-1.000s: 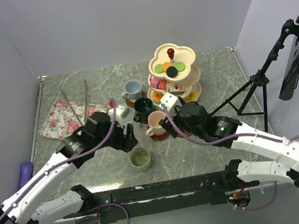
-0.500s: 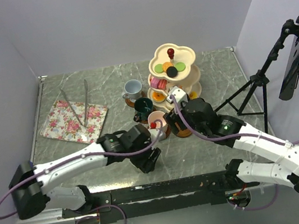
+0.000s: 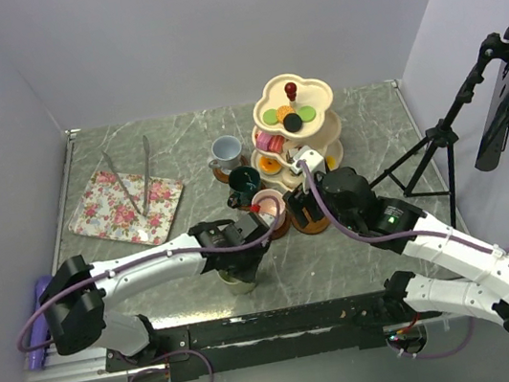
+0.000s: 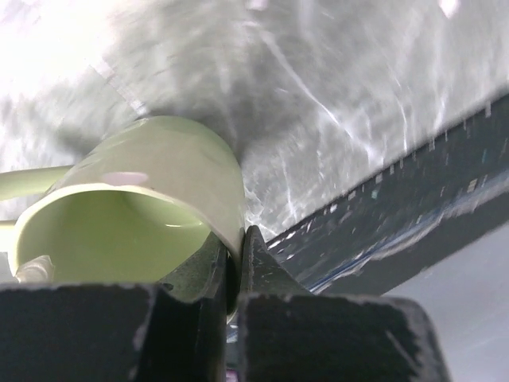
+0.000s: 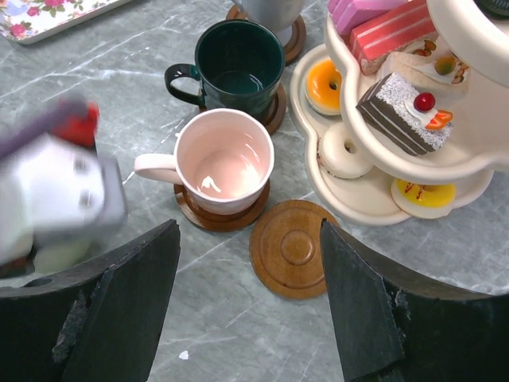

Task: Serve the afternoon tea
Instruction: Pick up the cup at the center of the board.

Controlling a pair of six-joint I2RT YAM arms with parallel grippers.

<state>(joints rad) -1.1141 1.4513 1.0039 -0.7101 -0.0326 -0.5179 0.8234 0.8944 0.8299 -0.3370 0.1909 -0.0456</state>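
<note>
At the near edge of the bench (image 3: 375,128), well in front of the stand (image 3: 321,96), sits a pale green mug (image 4: 135,191), glossy and empty. The left claw (image 4: 233,256) is clamped on its wall, one finger inside and one outside. Just before the stand's bottom tier, the right claw (image 5: 248,298) hangs with jaws wide apart, holding nothing, above a bare brown saucer (image 5: 294,248). Left of the stand, a pink mug (image 5: 225,159) and beyond it a dark green mug (image 5: 241,68) sit on saucers.

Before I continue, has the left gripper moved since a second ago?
Yes. The left gripper came down toward the near edge, onto the light green mug.
</note>
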